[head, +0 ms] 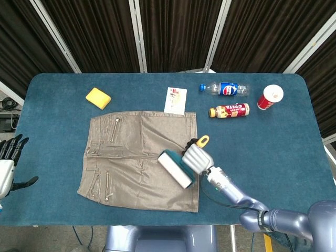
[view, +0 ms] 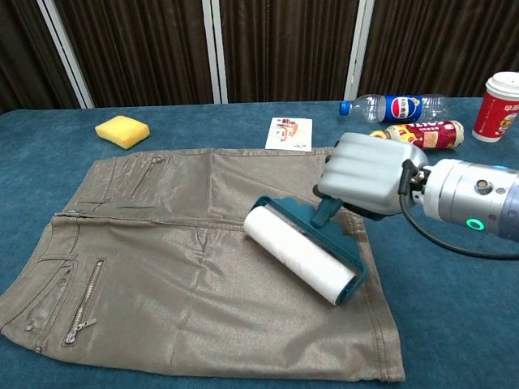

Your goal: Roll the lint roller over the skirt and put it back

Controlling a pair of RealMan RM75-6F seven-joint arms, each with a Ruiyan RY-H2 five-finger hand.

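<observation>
Lint roller (view: 304, 263) ×1 on skirt (view: 162, 267) ×1 | right hand (view: 369, 174) fingers gripping handle | left hand (head: 8, 163) fingers spread, empty | bottles ×2

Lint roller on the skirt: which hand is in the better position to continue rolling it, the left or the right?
The right hand. It grips the lint roller, whose white roll lies on the skirt. The left hand holds nothing and is over the table's left edge, far from the skirt.

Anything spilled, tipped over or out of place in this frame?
Two bottles lie on their sides beyond the skirt, capped, nothing spilled. The cup stands upright. Nothing else stands out.
</observation>
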